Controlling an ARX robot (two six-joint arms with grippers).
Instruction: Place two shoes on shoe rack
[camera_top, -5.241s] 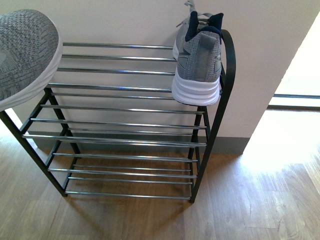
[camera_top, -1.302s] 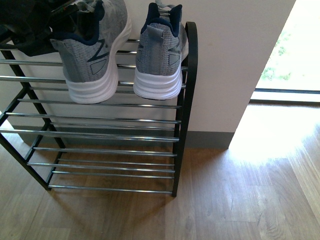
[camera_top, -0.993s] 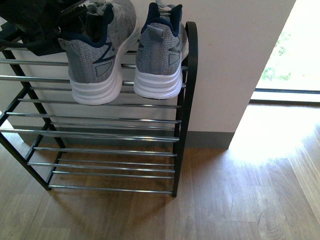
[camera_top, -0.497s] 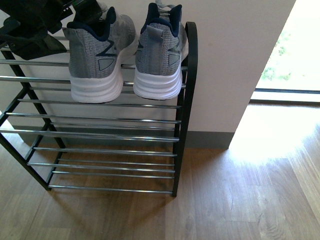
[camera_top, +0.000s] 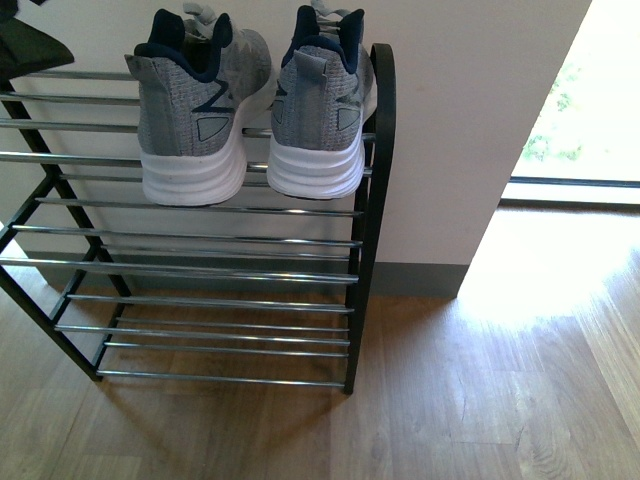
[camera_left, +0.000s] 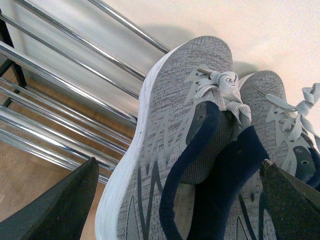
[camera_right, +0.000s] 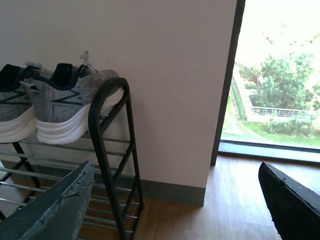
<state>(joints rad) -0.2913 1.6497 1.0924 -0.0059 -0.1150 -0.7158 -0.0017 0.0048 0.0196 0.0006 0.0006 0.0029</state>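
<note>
Domestic interior, seemingly an entry or hallway; wood-plank floor (camera_top: 480, 400), plain pale wall (camera_top: 470, 120) with grey skirting (camera_top: 420, 279); shoe rack (camera_top: 200, 270) set against the wall, pair of grey sneakers (camera_top: 195, 140) on its top shelf; tall glazed door or window (camera_right: 280, 100) reaching down to the floor, sunlight across the boards; trees (camera_right: 285, 80) and a fence outside.

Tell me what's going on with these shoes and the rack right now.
The left sneaker and right sneaker sit side by side on the top shelf of the shoe rack, at its right end, heels toward the robot. The left gripper is open and clear of them. The right gripper is open too, holding nothing.
</note>
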